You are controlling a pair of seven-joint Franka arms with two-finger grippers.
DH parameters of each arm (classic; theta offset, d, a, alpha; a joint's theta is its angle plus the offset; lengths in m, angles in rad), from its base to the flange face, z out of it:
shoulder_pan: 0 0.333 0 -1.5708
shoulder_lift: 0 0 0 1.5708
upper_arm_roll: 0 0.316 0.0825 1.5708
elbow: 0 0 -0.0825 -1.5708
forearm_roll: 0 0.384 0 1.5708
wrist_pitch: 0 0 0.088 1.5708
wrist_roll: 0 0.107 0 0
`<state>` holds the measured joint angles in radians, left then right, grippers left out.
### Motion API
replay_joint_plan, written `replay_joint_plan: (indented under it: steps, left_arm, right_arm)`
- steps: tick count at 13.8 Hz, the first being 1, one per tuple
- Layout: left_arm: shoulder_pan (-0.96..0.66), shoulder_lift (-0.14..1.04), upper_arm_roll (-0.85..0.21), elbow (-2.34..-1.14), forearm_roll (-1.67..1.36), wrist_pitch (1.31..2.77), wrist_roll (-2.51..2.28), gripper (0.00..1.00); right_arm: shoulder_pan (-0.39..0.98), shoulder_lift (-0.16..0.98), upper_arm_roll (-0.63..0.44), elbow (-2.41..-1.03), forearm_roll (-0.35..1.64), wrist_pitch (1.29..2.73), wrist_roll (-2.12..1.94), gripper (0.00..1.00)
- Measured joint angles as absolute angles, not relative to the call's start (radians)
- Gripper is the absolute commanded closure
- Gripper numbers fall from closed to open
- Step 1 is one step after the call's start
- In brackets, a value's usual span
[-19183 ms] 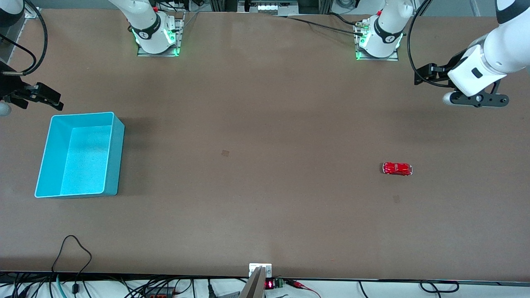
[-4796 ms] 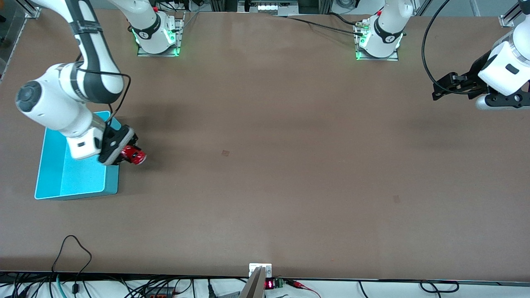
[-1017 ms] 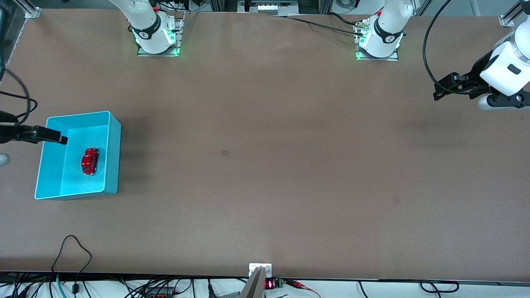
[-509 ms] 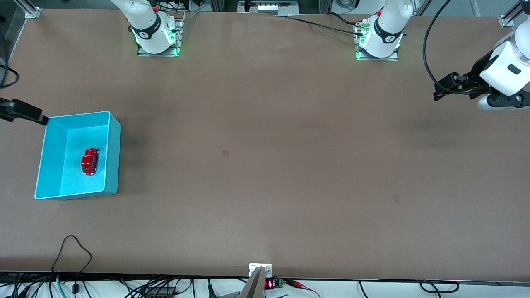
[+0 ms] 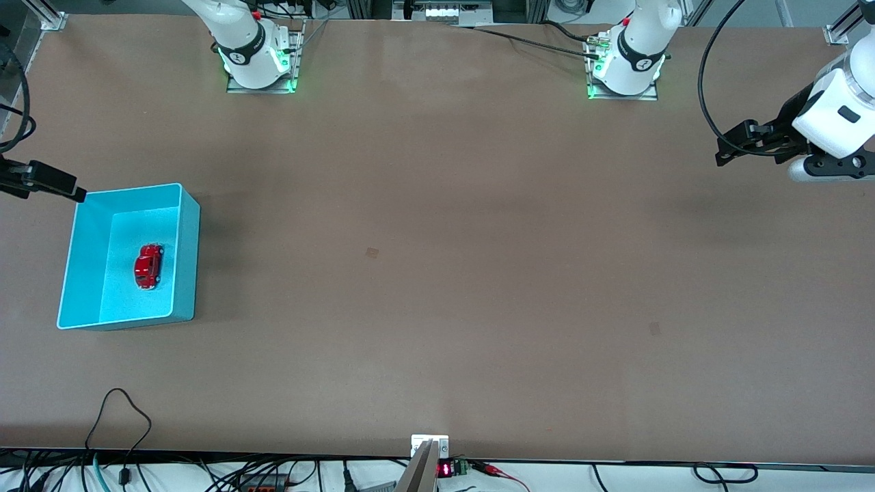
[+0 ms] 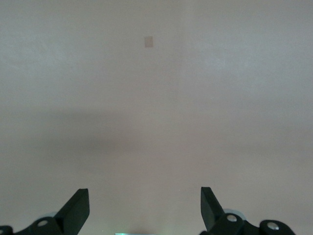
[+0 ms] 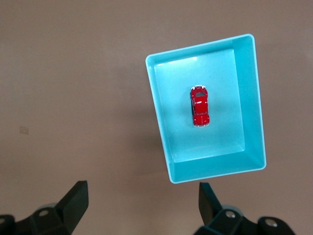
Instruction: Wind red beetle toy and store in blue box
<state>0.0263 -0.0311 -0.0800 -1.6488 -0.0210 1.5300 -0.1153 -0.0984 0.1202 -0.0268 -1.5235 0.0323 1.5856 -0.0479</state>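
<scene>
A: What has moved since the last frame?

B: I see the right gripper (image 5: pixel 75 195) has drawn a little away from the table edge at the right arm's end; half a second ago its tip sat at the box corner, a second ago over the box itself. The car and box have not shifted.

A: Finger state, right side?

B: In the right wrist view the fingers (image 7: pixel 76 198) stand wide apart with nothing between them. The right gripper (image 7: pixel 142 198) hangs in the air, just beside the box corner that lies farther from the front camera.

A: Left side?

B: The left gripper (image 6: pixel 144 205) shows its fingers (image 6: pixel 208 200) spread wide, empty, over bare table (image 6: pixel 156 98). I read that arm as waiting at its own end of the table (image 5: pixel 437 273), with the left gripper (image 5: pixel 735 140) up in the air.

A: Location of the car?

B: The car (image 5: pixel 148 266) rests on its wheels on the floor of the box (image 5: pixel 188 260), near the middle, touching no wall. The right wrist view confirms: car (image 7: pixel 199 105) inside box (image 7: pixel 215 171). The box sits toward the right arm's end.
</scene>
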Motion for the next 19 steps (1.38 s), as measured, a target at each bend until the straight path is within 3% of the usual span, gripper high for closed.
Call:
replay_joint_plan:
  steps: [6,19]
  left_arm:
    - [0.026,-0.031,-0.08,-1.649,-0.021,1.53,-0.115,0.0]
    - [0.026,-0.031,-0.08,-1.649,-0.021,1.53,-0.115,0.0]
  right_arm:
    - [-0.099,0.014,-0.025,-1.608,0.001,1.586,-0.045,0.0]
    - [-0.099,0.003,-0.016,-1.619,-0.012,1.578,-0.044,0.0]
